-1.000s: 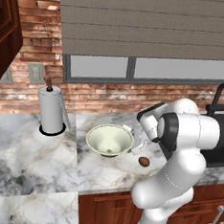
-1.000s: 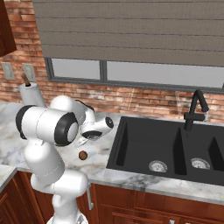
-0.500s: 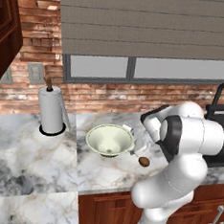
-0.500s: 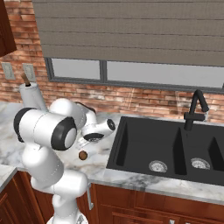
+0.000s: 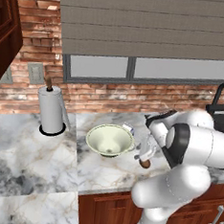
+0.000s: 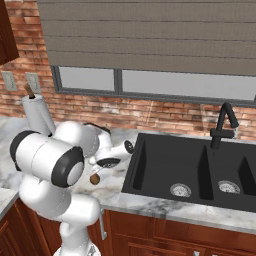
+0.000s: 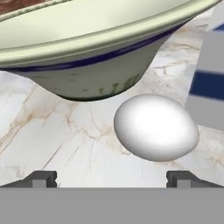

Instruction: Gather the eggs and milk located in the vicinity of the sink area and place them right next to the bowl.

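The white egg (image 7: 155, 127) lies on the marble counter just beyond my gripper (image 7: 111, 179), which is open, with nothing between its fingertips (image 7: 41, 178). Right behind the egg rises the pale cream-green bowl (image 7: 100, 43), also visible from the base as the bowl (image 5: 110, 140). The milk carton (image 7: 210, 87), white with a blue band, stands to the egg's right, and its top peeks past the bowl's rim as the milk (image 5: 128, 129). The brown egg (image 5: 145, 163) rests on the counter beside the bowl, under my hand (image 5: 142, 149); the brown egg (image 6: 94, 179) lies near the gripper (image 6: 104, 165).
The black sink (image 6: 195, 170) with its dark faucet (image 6: 223, 125) lies to the right of my arm. A white paper-towel roll (image 5: 51, 109) stands at the back left by the brick wall. The counter's front edge runs just below the brown egg.
The open jaws have moved down near the white egg, which still lies free on the counter. My arm's elbow has shifted slightly; the bowl and brown egg have stayed put.
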